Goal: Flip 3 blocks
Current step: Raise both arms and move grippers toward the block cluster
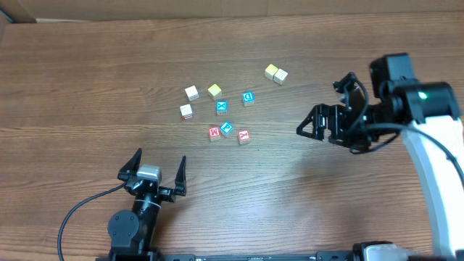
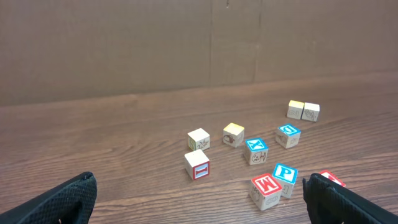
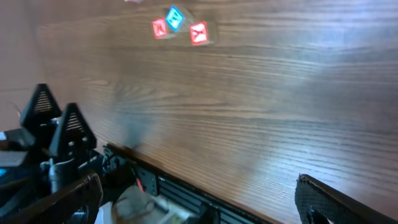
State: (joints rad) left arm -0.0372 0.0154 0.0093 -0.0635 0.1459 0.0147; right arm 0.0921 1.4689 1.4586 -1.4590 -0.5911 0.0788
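Jaws on both grippers stood fully spread, gripping nothing. The left gripper [image 1: 160, 156] hovered over the near edge, left of centre; the right gripper [image 1: 319, 107] hung well off to the right. Between them, near the middle of the table [image 1: 87, 72], lay the three blocks in a short row: left red cube [image 1: 214, 133], blue P cube [image 1: 227, 128] just beside it, right red cube [image 1: 243, 135]. Farther back lay other cubes [image 1: 221, 107].

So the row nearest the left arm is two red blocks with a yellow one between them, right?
No. The middle block is blue, marked P, not yellow. The left wrist view shows it between the red M block and the other red block.
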